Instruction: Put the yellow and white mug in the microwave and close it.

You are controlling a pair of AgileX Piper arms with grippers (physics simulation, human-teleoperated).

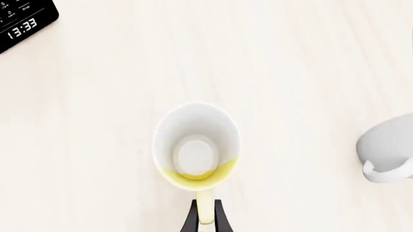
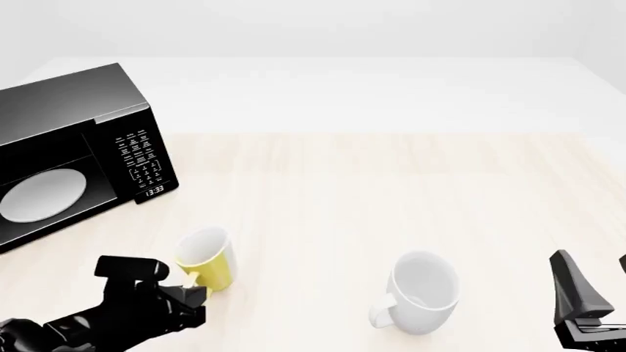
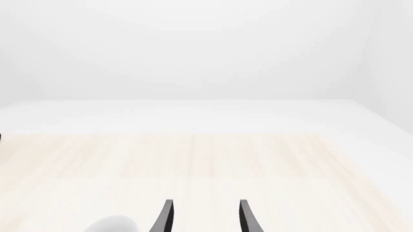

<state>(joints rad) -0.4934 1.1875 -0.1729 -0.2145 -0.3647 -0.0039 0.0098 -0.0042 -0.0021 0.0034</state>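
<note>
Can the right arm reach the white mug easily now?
Probably yes: the right gripper hangs open beside the white mug with only bare table between them, and the left gripper is busy at the yellow mug's handle.

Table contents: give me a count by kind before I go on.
Mugs: 2, the yellow and white mug and the white mug
Microwaves: 1, the microwave
Total: 3

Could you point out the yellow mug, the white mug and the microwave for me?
yellow mug [image 2: 207, 265], front view, on its yellow outer wall.
white mug [image 2: 423, 295], front view, on its side wall.
microwave [image 2: 69, 117], front view, on its black top.
</note>
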